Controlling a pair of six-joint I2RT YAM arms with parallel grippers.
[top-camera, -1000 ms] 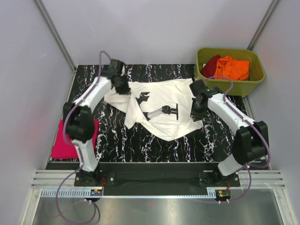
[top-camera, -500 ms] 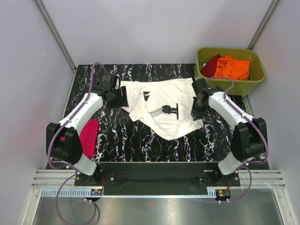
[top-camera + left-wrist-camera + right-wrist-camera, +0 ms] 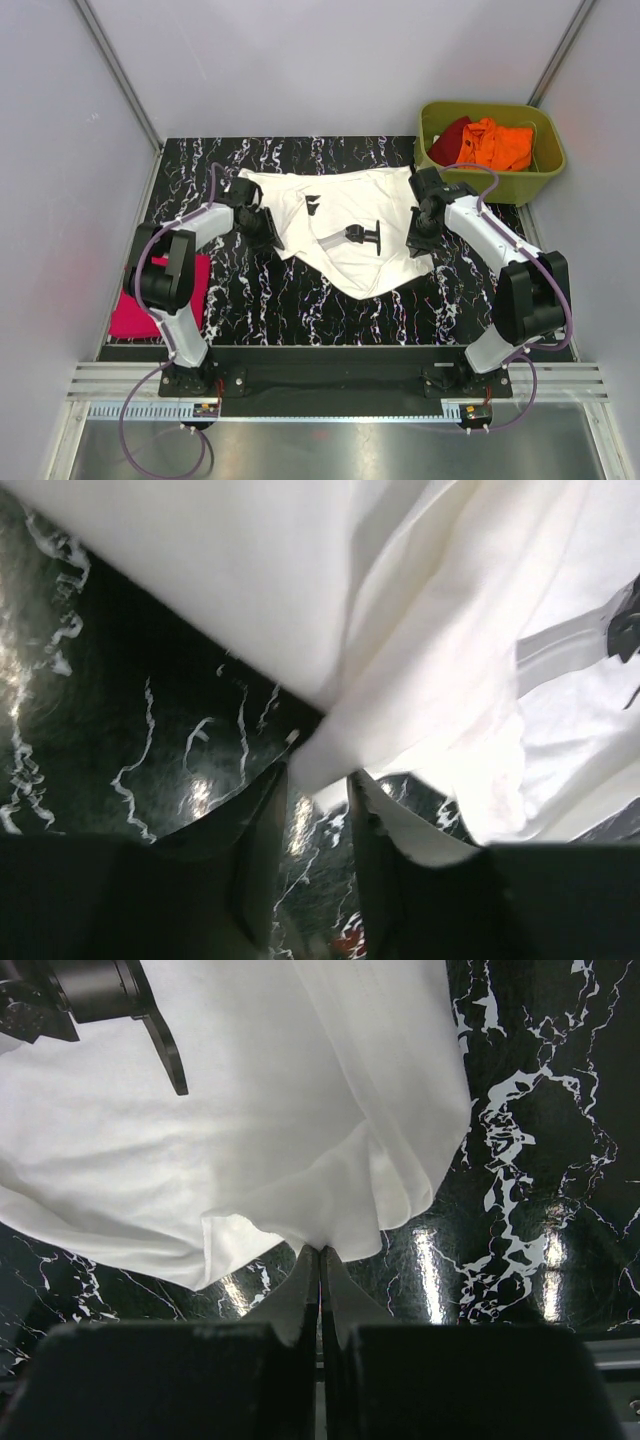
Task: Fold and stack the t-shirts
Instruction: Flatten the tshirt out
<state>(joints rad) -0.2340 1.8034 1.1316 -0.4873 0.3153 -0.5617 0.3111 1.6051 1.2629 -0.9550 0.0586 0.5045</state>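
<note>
The white t-shirt (image 3: 335, 205) lies spread on the black marbled table, its black print (image 3: 366, 236) facing up. My left gripper (image 3: 268, 232) is low at the shirt's left edge. In the left wrist view its jaws (image 3: 318, 775) stand apart, with a fold of the white t-shirt (image 3: 450, 680) reaching in between the tips. My right gripper (image 3: 417, 247) is at the shirt's right edge. It (image 3: 321, 1248) is shut, pinching the hem of the white t-shirt (image 3: 250, 1110). A magenta-pink t-shirt (image 3: 128, 312) lies folded at the table's left edge, partly behind the left arm.
An olive-green tub (image 3: 530, 186) stands at the back right, holding an orange t-shirt (image 3: 497, 143) and a dark red one (image 3: 449, 137). Grey walls close in the table on three sides. Bare marbled table (image 3: 300, 300) runs along the front of the white shirt.
The left gripper let go of the shirt's far-left corner, swung back toward me and came down at the left edge with jaws apart. The shirt's left side dropped flat. The right arm barely moved.
</note>
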